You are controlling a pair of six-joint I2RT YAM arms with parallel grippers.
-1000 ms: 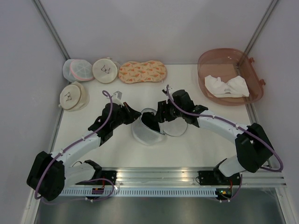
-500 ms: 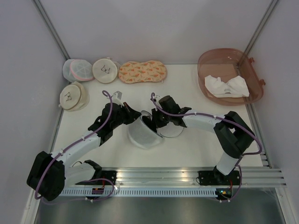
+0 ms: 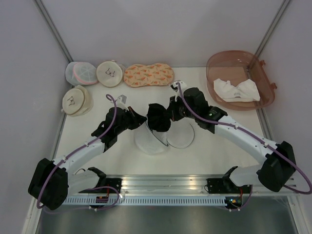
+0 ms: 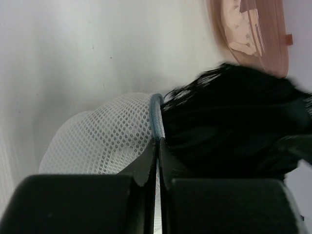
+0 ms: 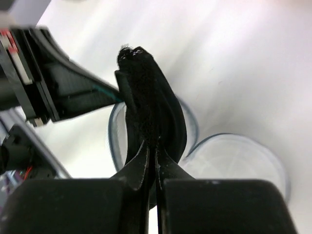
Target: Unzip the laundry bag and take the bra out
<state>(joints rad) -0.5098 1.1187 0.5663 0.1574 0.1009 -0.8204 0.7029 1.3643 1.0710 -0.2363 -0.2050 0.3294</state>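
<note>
Your right hand (image 5: pixel 151 152) held the bra (image 3: pixel 158 118) just above the unzipped laundry bag (image 3: pixel 148 141).

Its jaws were pinched tight on that bunched, fuzzy-edged black fabric. Your left hand (image 4: pixel 157 145) was clamped flat on the bag's bluish zipper rim. The bag, a domed white honeycomb mesh, lay mid-surface, its round flap (image 3: pixel 183 136) open beside it. The surface (image 3: pixel 219 148) was matte white, walled by pale panels, and a translucent pinkish tub (image 3: pixel 234 61) sat at the far right corner.
</note>
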